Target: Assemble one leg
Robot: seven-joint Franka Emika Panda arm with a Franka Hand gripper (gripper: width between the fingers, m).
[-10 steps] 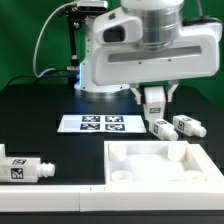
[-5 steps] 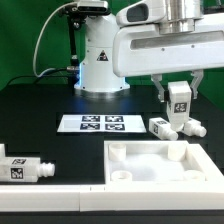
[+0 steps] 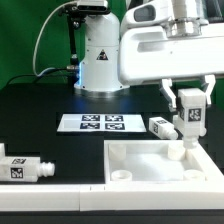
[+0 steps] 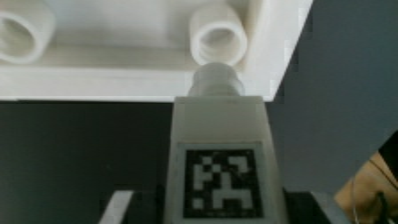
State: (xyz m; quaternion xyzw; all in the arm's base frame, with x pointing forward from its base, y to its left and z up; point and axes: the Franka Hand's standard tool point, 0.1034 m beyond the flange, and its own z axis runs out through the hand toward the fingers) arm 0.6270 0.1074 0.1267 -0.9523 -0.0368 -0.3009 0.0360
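Observation:
My gripper (image 3: 189, 105) is shut on a white leg (image 3: 189, 117) with a black-and-white tag, holding it upright with its narrow tip pointing down. The leg hangs just above the far right corner of the large white square panel (image 3: 150, 166). In the wrist view the held leg (image 4: 221, 140) points at a round socket (image 4: 221, 42) in the panel's corner, its tip just short of it. Another leg (image 3: 24, 169) lies on the table at the exterior view's left. Two more legs (image 3: 163, 127) lie behind the panel, partly hidden by the held leg.
The marker board (image 3: 96, 124) lies flat on the black table behind the panel. The white robot base (image 3: 97, 55) stands at the back with a cable looping to its left. A second socket (image 4: 25, 40) shows in the wrist view beside the first.
My gripper has carried the leg toward the exterior view's right, from above the marker board's right end to just over the panel's far right corner.

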